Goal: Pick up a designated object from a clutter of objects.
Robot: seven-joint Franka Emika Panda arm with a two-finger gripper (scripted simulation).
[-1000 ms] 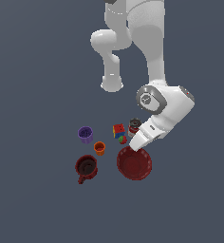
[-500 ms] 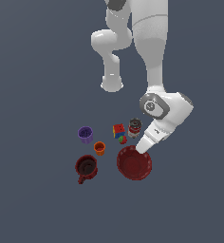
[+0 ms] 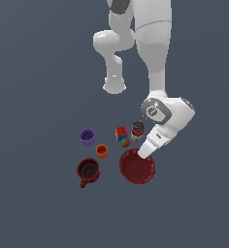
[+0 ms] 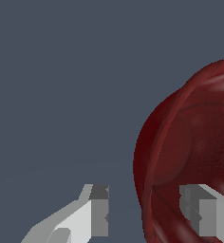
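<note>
You see the wide, shallow dark-red bowl with the scalloped rim (image 3: 137,166) sitting right of centre in the lower half of the exterior view, in the same spot as half a second ago. The white gripper (image 3: 145,152) has dropped lower since then and now reaches the bowl's upper rim. In the wrist view its fingers (image 4: 98,210) stand spread apart, straddling the bowl's wall (image 4: 180,156), one outside, one inside, not yet closed on it.

One red bowl (image 3: 137,166), one dark-red mug (image 3: 88,171), two cups, purple (image 3: 87,137) and orange (image 3: 102,151), one cube (image 3: 121,132), one small ball (image 3: 125,143), one can (image 3: 138,130).
</note>
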